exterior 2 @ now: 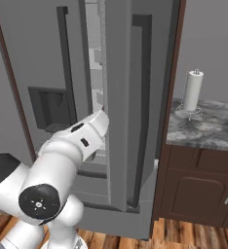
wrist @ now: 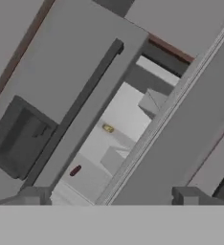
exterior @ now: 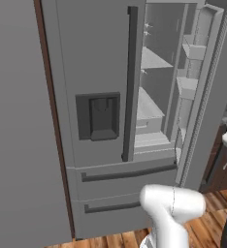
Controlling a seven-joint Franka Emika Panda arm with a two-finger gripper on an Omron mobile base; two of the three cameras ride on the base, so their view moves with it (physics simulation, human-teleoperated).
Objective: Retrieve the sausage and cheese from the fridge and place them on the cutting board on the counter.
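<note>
One sausage (wrist: pixel 75 171) inside fridge (wrist: pixel 80 62).

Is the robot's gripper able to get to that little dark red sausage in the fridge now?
Probably yes: the grey fridge's right door stands open, the open gripper faces the gap, and nothing blocks the small dark red sausage on its shelf.

One fridge (exterior: pixel 101 72) with two lower drawers, one sausage (wrist: pixel 75 171), one small yellow item (wrist: pixel 107 128), one paper-towel roll (exterior 2: pixel 193 91).
</note>
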